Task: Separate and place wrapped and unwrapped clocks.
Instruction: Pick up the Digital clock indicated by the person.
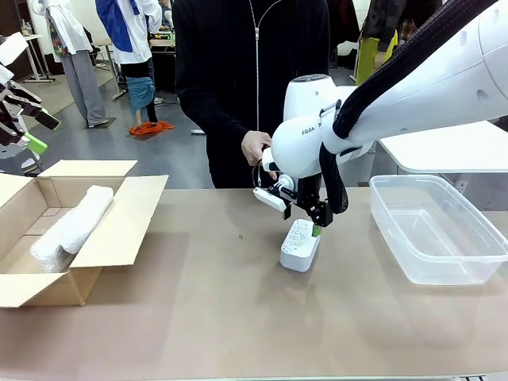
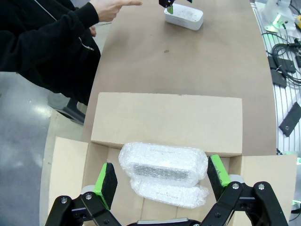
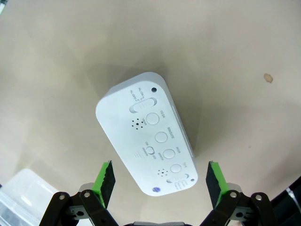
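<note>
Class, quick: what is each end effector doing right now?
Left end effector: open, above wrapped clocks, holding nothing.
Right end effector: open, over unwrapped clock, holding nothing.

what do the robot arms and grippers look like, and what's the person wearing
The right arm is glossy white with rounded joints, dark lettering and a black sleeved cable bundle along it. Both the right gripper and the left gripper have black linkage fingers with bright green pads. The person wears a black zip-up top with long sleeves.
</note>
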You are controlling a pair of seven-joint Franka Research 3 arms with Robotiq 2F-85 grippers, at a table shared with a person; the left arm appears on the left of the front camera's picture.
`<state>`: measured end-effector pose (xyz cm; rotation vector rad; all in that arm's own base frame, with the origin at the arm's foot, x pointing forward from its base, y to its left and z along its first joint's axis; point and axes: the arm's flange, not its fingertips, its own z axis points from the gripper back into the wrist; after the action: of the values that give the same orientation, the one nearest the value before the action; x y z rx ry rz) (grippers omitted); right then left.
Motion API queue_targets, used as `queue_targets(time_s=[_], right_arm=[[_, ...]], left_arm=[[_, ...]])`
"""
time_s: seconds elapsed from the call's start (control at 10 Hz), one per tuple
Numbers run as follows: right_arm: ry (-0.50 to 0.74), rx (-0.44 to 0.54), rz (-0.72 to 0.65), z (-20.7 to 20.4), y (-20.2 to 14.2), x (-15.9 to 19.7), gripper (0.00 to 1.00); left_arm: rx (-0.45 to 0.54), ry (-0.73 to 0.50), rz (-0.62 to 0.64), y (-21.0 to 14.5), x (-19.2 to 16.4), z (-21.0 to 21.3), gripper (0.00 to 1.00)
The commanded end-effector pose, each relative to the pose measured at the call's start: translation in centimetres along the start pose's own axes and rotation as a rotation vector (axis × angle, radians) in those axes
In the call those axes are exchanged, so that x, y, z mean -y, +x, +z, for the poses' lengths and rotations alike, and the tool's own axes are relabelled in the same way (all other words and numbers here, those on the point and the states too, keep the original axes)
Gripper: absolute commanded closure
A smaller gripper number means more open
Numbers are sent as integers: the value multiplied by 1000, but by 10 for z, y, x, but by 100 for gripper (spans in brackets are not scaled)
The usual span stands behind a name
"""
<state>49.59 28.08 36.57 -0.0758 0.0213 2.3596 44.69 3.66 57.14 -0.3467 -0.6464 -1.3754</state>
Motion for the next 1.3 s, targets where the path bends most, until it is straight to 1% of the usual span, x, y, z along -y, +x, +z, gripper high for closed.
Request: queue_targets(time_s=[0.0, 0.2, 0.4, 0.6, 0.8, 1.2], right_arm=[[-42, -39, 124, -9, -4, 3, 0], [-35, -45, 163, -16, -2, 6, 0], [-30, -17, 193, -24, 0, 10, 0], [6, 6, 180, -29, -1, 4, 0], [25, 9, 180, -30, 0, -2, 0], [24, 3, 177, -27, -2, -6, 0]], left_arm=[[1, -3, -8, -1, 0, 2, 0], [1, -3, -8, -1, 0, 2, 0], [1, -3, -8, -1, 0, 2, 0], [1, -3, -8, -1, 0, 2, 0], [1, -3, -8, -1, 0, 2, 0], [1, -3, -8, -1, 0, 2, 0]])
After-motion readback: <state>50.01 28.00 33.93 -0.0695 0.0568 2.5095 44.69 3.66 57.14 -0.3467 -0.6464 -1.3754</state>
